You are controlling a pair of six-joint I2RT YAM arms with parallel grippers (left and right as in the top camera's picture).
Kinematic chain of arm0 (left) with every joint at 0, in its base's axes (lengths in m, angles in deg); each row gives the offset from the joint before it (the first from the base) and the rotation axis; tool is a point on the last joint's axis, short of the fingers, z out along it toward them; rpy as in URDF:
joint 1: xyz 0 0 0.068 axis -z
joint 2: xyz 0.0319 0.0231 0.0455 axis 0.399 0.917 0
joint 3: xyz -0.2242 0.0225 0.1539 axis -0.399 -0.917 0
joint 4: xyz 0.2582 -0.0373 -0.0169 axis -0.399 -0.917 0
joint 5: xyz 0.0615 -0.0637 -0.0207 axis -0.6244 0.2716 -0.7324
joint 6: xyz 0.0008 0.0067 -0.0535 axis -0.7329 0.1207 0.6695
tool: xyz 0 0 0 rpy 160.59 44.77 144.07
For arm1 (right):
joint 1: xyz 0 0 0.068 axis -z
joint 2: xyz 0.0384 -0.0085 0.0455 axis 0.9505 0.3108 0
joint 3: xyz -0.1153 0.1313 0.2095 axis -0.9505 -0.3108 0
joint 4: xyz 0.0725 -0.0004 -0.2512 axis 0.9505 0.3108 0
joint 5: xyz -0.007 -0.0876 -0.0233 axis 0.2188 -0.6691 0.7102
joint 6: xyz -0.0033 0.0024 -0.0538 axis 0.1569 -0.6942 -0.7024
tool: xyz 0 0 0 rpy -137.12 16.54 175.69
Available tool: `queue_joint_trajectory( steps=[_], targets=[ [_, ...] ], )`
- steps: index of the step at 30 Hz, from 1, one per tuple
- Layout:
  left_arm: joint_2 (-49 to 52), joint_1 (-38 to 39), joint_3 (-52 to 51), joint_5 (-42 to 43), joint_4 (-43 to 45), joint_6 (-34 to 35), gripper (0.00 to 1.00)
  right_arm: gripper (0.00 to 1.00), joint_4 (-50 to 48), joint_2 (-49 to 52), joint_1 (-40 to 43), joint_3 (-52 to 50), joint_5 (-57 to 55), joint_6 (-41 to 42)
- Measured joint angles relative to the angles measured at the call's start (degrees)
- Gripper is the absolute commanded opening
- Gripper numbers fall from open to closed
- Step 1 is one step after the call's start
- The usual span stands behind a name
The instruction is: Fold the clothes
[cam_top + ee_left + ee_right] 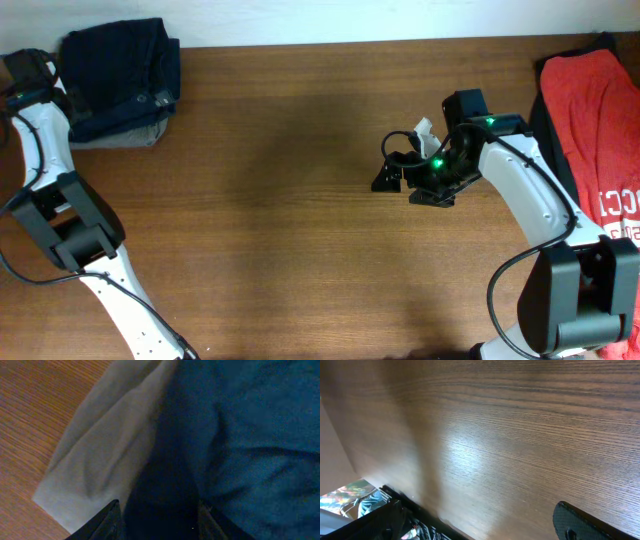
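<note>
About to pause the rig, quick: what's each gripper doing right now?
Left gripper: part open at the navy shorts.
Right gripper: open, holding nothing, over the table.

The left arm [40, 150] reaches far back along its own side, the left gripper [159, 522] angled downward with jaws part-way apart. The right arm [525, 185] bends inward toward the centre, green lights glowing at its wrist, the right gripper [403, 157] spread wide.
</note>
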Motion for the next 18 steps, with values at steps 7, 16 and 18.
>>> queue_joint_trajectory(
  steps=[7,16,18],
  targets=[
    [0.02,-1.97,0.0,4.81,-1.03,0.48,0.49,0.99,0.24,0.0,0.0,0.0,0.0,0.02],
    [0.59,-2.95,0.22,6.51,-0.98,0.98,0.33,0.99,0.24,0.0,0.0,0.0,0.0,-0.02],
    [1.53,-2.95,0.55,7.06,-0.59,0.98,0.26,0.99,0.31,0.0,0.0,0.0,0.0,-0.02]
  ],
)
